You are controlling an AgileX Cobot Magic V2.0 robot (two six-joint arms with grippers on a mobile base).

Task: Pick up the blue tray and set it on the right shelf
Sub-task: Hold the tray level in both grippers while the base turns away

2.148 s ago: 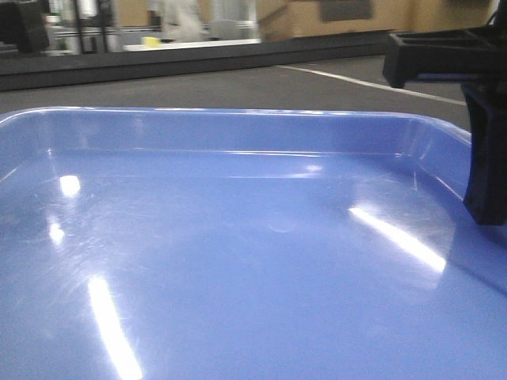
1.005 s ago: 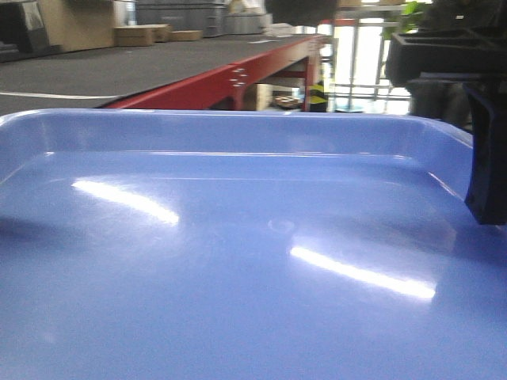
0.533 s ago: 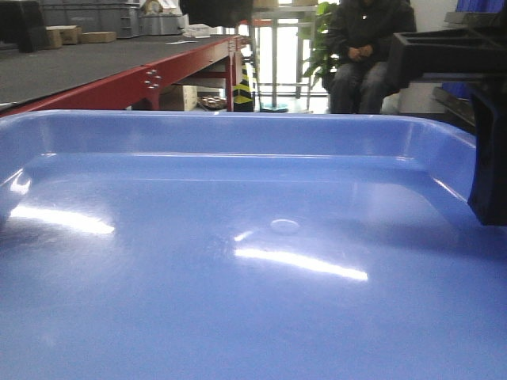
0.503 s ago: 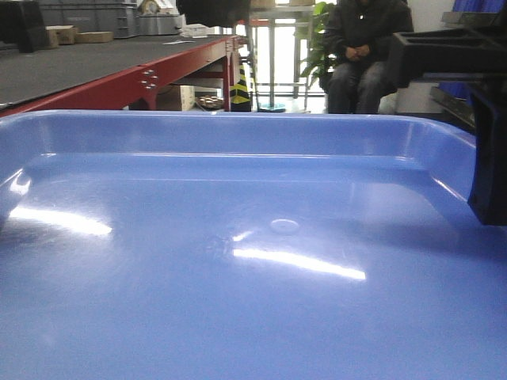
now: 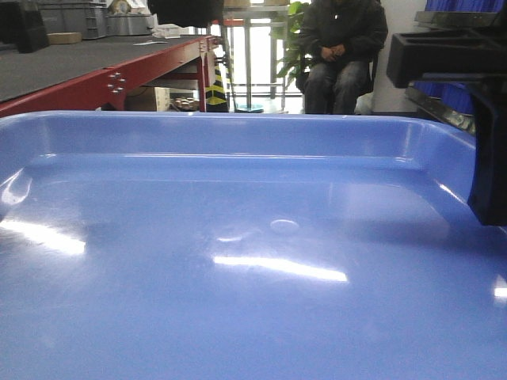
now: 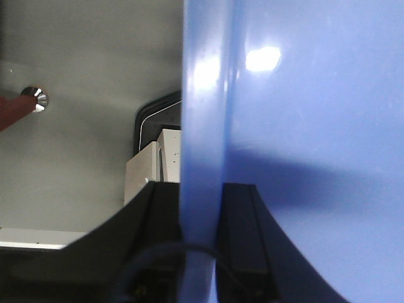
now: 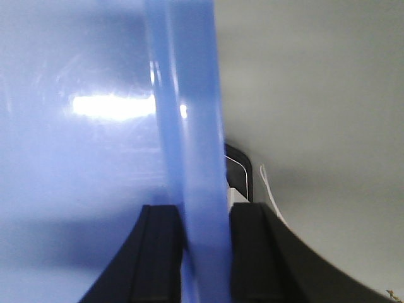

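Clearly the blue tray [image 5: 238, 261] is the biggest thing: in the front view its glossy flat bottom and far rim fill nearly the whole picture, with white light reflections on it. It is held up level between the two arms, above a grey floor [image 6: 82, 95] that both wrist views show below it.

Behind the tray, at the left, stands a long worktable [image 5: 119, 75] with a dark top and a red frame. Beyond the table's end a person [image 5: 341, 47] in dark clothes sits with hands together, beside a green plant [image 5: 293, 32].

On the left rim, the left gripper [image 6: 201, 214] has its two black fingers [image 6: 161, 214] pressed on both sides of the rolled edge, so it is clenched on the tray. The right gripper [image 7: 205, 246] grasps the opposite rim in the same way, one finger inside the tray and one outside.

Under the left rim a white box [image 6: 151, 170] is partly visible; what it is I cannot tell. A small round moulding mark [image 5: 283, 226] sits near the middle of the tray bottom.
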